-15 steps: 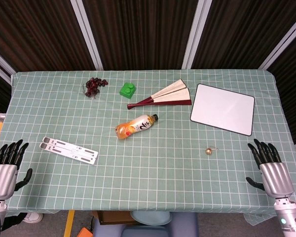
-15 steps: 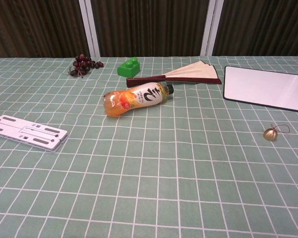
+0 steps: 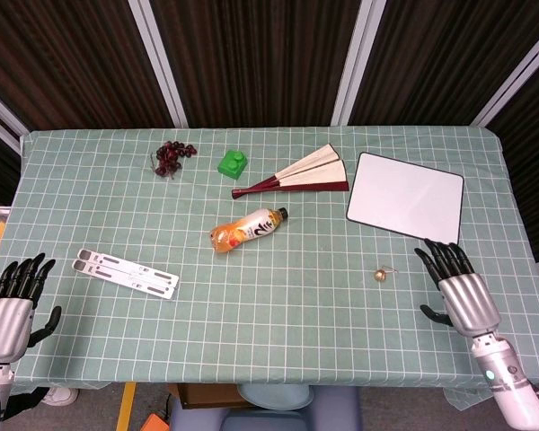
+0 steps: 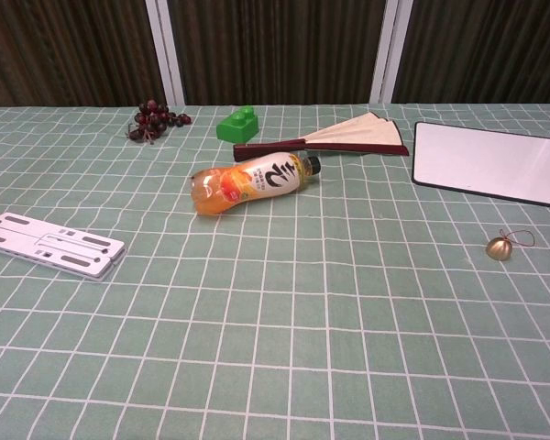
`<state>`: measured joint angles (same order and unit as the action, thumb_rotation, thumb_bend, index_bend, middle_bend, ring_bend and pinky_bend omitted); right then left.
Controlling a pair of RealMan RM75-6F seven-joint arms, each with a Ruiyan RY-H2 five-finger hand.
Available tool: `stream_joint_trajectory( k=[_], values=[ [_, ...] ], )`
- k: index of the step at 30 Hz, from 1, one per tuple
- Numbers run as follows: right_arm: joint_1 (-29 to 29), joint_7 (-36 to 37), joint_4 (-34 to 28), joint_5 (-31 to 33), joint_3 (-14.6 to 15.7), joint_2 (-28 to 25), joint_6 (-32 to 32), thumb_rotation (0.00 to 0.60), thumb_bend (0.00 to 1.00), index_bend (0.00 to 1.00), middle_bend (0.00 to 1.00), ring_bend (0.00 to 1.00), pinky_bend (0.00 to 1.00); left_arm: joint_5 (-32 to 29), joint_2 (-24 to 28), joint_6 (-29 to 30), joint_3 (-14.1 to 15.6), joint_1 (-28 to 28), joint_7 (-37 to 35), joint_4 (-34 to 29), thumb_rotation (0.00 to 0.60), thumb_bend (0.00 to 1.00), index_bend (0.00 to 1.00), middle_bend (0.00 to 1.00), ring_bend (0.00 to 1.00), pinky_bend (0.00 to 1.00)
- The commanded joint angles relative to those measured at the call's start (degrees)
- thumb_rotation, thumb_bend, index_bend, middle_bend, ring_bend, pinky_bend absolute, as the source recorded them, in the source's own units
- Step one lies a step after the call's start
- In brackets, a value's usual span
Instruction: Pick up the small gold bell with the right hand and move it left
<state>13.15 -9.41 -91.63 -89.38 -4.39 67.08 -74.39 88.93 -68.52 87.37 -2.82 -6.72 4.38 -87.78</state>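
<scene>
gold bell (image 3: pixel 379 276), green-white checked cloth (image 3: pixel 305 314), orange bottle (image 3: pixel 247 229), green block (image 3: pixel 233 163), white board w/ black edge (image 3: pixel 405 197)

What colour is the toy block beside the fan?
Bright green. The block shows best in the chest view, just left of the fan.

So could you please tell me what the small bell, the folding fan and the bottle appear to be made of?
The gold bell looks like polished brass-toned metal, judging by its shine, with a thin cord loop. The folding fan seems to have cream paper or fabric leaves on dark red lacquered ribs, perhaps wood. The bottle looks like clear plastic holding orange drink under a printed label.
</scene>
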Motion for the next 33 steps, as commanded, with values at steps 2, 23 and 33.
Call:
stream_joint_trajectory(
  k=[2, 23, 33],
  values=[
    [5.61, -4.13, 0.77, 4.16, -2.97, 2.02, 6.98, 0.600, 0.34, 0.35, 0.00, 0.00, 0.00, -0.19, 0.15, -0.14, 0.01, -0.01, -0.30, -0.07, 0.600, 0.42, 0.03, 0.00, 0.00, 0.05],
    [12.58, -9.92, 15.14, 8.08, -1.17, 13.91, 14.91, 0.600, 0.45, 0.57, 0.00, 0.00, 0.00, 0.09, 0.82, -0.04, 0.39, 0.19, -1.34, -0.23, 0.600, 0.42, 0.03, 0.00, 0.00, 0.05],
    [13.46, -7.81, 19.66, 8.51, -0.58, 16.29, 15.30, 0.600, 0.45, 0.56, 0.00, 0.00, 0.00, -0.33, 0.91, -0.66, 0.34, -0.03, -1.22, -0.27, 0.600, 0.42, 0.03, 0.00, 0.00, 0.05]
  ],
)
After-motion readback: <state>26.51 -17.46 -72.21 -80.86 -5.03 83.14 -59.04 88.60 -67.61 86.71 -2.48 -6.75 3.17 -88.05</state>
